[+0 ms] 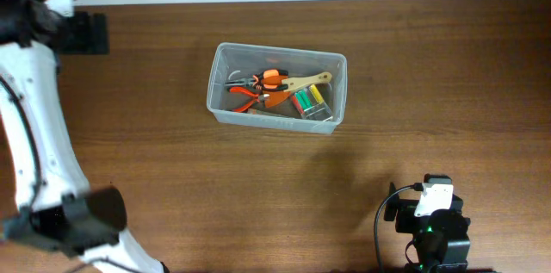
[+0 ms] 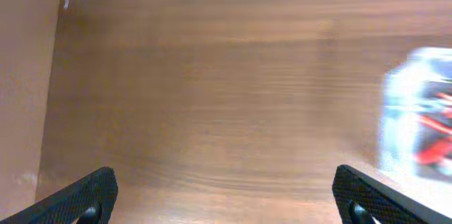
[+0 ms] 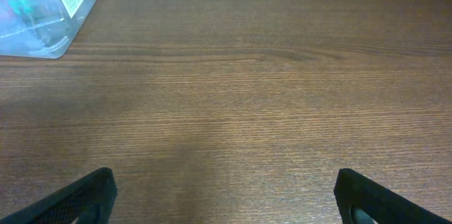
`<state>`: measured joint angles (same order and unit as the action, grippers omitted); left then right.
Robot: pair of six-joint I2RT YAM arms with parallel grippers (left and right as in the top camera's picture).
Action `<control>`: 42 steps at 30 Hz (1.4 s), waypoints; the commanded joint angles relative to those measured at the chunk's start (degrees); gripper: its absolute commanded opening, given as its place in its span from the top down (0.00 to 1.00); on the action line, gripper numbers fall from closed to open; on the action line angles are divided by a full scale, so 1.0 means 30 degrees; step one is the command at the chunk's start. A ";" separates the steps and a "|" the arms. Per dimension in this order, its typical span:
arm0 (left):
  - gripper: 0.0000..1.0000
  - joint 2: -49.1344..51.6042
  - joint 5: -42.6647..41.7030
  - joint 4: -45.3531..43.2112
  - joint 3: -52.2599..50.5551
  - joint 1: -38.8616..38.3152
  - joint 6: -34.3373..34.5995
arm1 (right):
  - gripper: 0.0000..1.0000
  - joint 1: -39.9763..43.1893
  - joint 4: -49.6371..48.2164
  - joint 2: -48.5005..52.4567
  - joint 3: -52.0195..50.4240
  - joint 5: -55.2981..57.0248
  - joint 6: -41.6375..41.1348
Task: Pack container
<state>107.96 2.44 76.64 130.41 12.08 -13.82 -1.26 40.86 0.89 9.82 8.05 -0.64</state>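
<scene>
Showing whole container (image 1: pixel 213 92) only overhead; left claw (image 2: pixel 224 181), right claw (image 3: pixel 223 181) both released, empty.

— What does the left claw (image 2: pixel 226 201) look like?
— Two dark fingers (image 2: pixel 88 194) sit at the bottom corners, spread wide, with only brown table (image 2: pixel 212 97) between them.
— And the container (image 2: pixel 422 114)?
— It rests on the table at the right edge, blurred. Red shapes (image 2: pixel 434 139) show inside, too smeared to name.
</scene>
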 commanded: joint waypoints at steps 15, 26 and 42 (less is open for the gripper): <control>0.01 -2.5726 0.1253 -1.9839 -3.0469 -0.4116 0.1719 | 0.01 0.0051 -0.0073 -0.0226 -0.0168 -0.0044 -0.0080; 0.01 -3.3317 -0.0044 -2.4123 -4.0778 -0.4116 0.1807 | 0.02 0.0051 -0.0073 -0.0226 -0.0168 -0.0044 -0.0080; 0.01 -3.5867 -0.1712 -2.3081 -4.2818 -0.4153 0.1807 | 0.02 0.0051 -0.0073 -0.0226 -0.0168 -0.0044 -0.0080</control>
<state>0.86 -1.39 6.44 2.68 -0.05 -9.10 -1.26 40.66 0.58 9.80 7.86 -0.67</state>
